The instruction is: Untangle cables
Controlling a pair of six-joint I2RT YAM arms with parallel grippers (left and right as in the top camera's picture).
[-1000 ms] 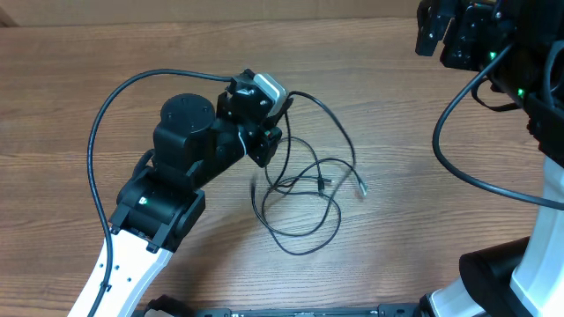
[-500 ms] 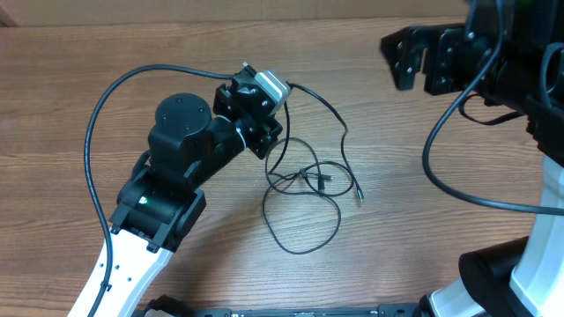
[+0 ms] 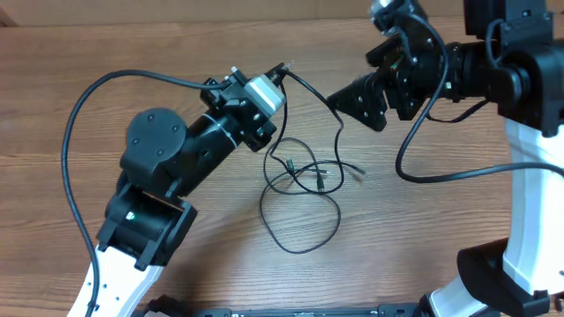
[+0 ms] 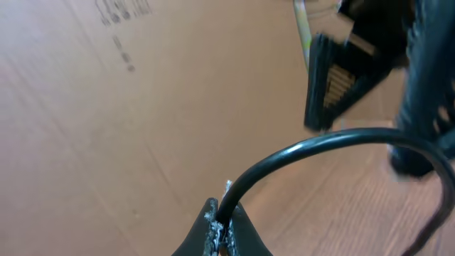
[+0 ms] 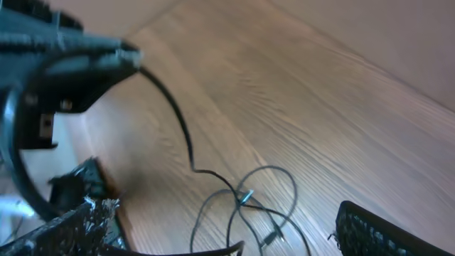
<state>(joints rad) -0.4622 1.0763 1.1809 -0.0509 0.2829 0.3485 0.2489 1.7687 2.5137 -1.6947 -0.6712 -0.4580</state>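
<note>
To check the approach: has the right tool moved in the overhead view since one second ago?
Yes. Against the wooden table, the right tool has swung left from the top corner, toward the cable that the left tool holds.

Lab bench: robot arms [image 3: 167,158], wooden table [image 3: 414,238]

Wood-grain table [image 3: 423,229] with a sheet of plain brown cardboard [image 4: 106,107] behind it.
The tabletop is a warm reddish brown, its long grain lines running across the width in plank-like bands. The cardboard stands along the far edge, pale tan with faint crease lines. It carries a little black printing [image 4: 124,8], too blurred to read, at the upper edge of the left wrist view.
</note>
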